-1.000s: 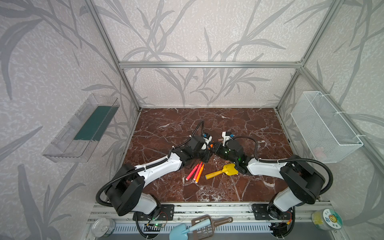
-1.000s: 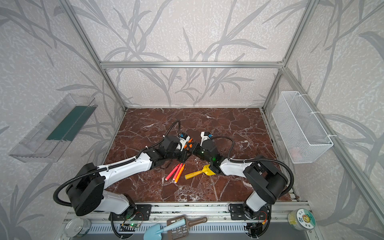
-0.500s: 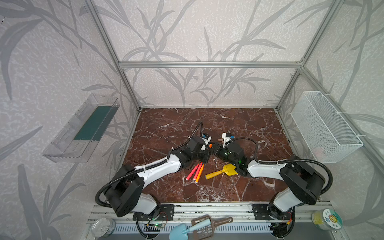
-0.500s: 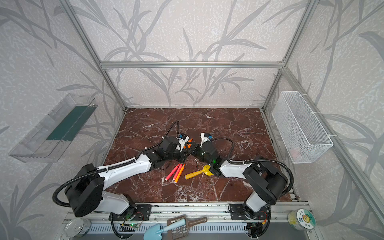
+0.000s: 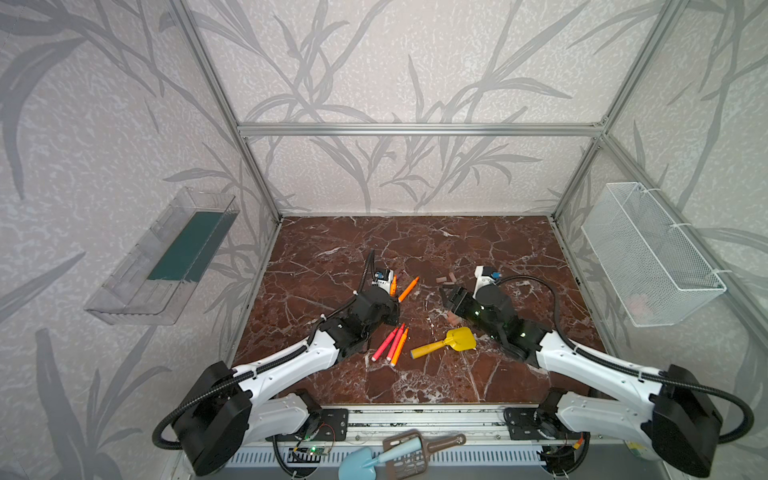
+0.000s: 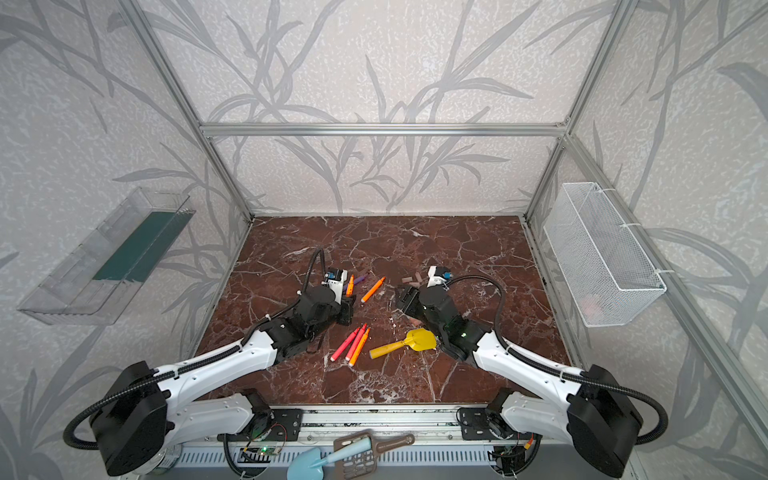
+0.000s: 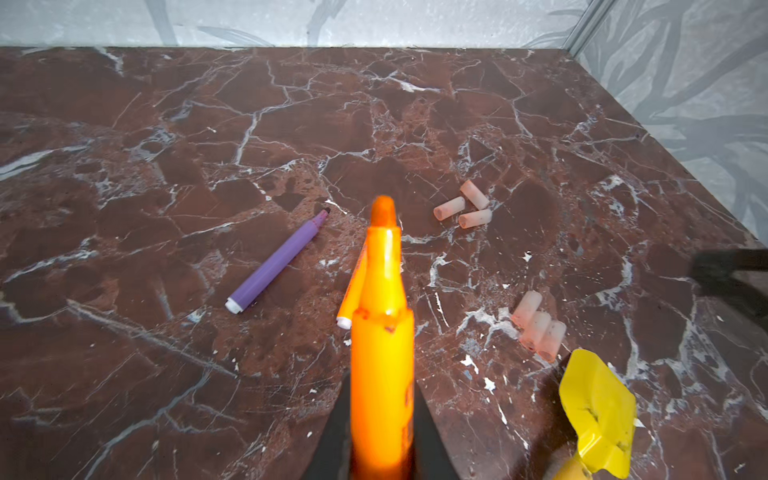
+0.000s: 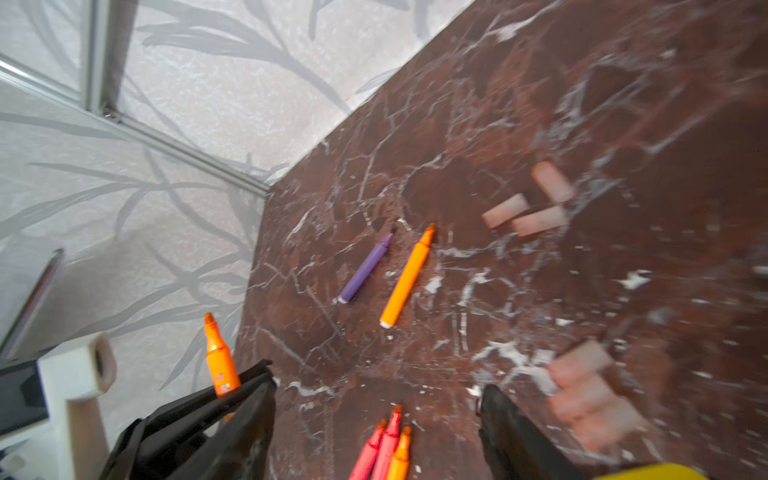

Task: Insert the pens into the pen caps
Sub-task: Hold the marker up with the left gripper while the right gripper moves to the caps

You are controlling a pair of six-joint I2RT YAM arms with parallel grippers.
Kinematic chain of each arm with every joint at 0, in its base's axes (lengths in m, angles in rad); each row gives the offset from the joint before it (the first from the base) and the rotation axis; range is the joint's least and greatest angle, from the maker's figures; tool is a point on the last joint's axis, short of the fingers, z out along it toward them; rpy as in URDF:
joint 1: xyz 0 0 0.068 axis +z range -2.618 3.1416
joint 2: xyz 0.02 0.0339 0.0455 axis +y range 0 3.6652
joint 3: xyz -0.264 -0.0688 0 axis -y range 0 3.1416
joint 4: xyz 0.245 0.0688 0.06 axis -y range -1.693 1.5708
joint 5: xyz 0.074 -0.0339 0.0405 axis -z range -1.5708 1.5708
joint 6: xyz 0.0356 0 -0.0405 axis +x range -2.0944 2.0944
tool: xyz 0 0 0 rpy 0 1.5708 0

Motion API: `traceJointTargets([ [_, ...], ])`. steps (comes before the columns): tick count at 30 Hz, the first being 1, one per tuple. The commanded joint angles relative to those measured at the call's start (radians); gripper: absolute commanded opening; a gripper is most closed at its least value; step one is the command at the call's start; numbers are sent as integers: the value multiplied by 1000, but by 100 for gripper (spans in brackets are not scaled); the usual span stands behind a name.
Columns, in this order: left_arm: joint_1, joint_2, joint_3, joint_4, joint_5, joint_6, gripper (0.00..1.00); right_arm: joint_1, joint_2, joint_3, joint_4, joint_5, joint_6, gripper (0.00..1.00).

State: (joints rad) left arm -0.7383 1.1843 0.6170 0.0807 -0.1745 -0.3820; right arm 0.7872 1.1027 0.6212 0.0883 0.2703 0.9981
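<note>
My left gripper is shut on an orange pen, which points forward out of the jaws, tip bare; in a top view the held pen rises beside that gripper. My right gripper stands open and empty over the marble, to the right in a top view. A loose orange pen and a purple pen lie between the arms. Three more pens, two pinkish-red and one orange, lie together nearer the front. Three pen caps lie farther back, and three others near my right gripper.
A yellow toy shovel lies in front of the right gripper, close to the nearer caps. A clear tray hangs on the left wall and a white wire basket on the right wall. The marble floor ends at the frame posts.
The two grippers were close together at the middle; the right one has opened and drawn back to the right. The left one has closed and keeps the orange pen.
</note>
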Motion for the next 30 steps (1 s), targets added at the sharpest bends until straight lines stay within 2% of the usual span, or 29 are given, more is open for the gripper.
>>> traceJointTargets([
  [1,6,-6,25,-3,-20,6,0,-3,-67,0,-286,197,-70,74],
  [6,26,-21,20,-14,-12,7,0,-13,-48,-31,-305,196,-77,68],
  [12,31,-22,23,-18,45,14,0,-49,129,-14,-253,89,-75,59],
  [17,30,-30,27,-28,58,23,0,-52,266,50,-286,65,-57,53],
  [24,31,-42,20,-24,61,28,0,-58,377,109,-247,39,-79,53],
  [30,30,-37,24,-25,61,31,0,-59,434,140,-276,34,-64,42],
])
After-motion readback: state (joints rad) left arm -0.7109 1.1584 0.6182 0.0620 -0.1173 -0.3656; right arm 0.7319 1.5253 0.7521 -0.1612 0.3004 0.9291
